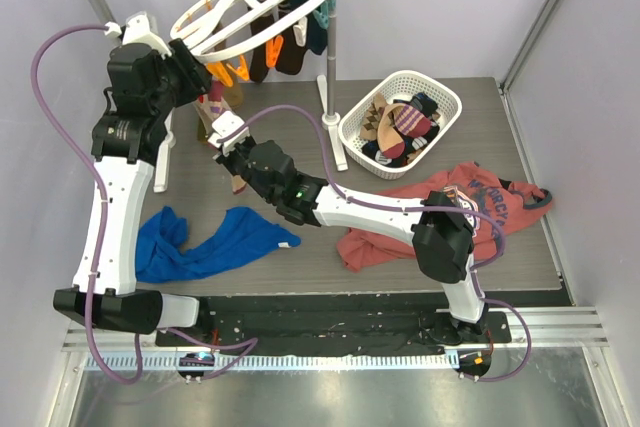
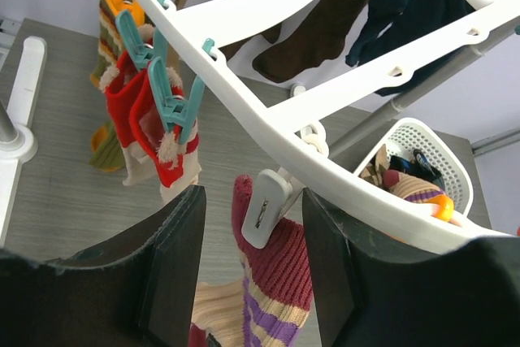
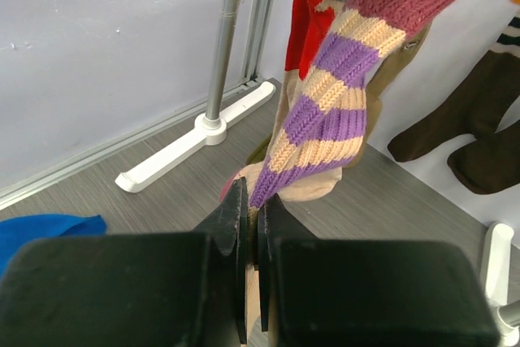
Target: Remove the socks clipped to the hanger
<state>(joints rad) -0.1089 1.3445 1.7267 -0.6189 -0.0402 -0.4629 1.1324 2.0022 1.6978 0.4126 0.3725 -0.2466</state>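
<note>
Your hanger [image 2: 252, 107] hangs tilted over the far left corner of the table, with socks clipped round its ring. Your left gripper [image 2: 252, 270] is up at the ring's near rim, jaws apart, and a white clip [image 2: 264, 210] sits in the gap between the fingers [image 2: 175, 270]; you cannot tell whether either finger touches it. From that clip hangs a striped sock [image 3: 341, 95], maroon at the top, then cream and purple bands. Your right gripper [image 3: 250, 237] is below it, jaws together and clamped on the sock's lower end, so the sock runs at a slant from the jaws up to the clip

Just beside that sock a teal clip [image 2: 166, 103] holds red socks [image 2: 146, 123] with pale trim. Further round the ring hang brown socks [image 2: 317, 30] and navy socks [image 2: 406, 14]

A basket [image 1: 405, 75] with loose socks in it sits toward the far edge, right of centre, just beside the stand [image 1: 329, 77]. A blue shirt [image 1: 225, 237] lies toward the near left corner, and a red shirt [image 1: 375, 245] lies toward the near right corner, partly under your right arm
</note>
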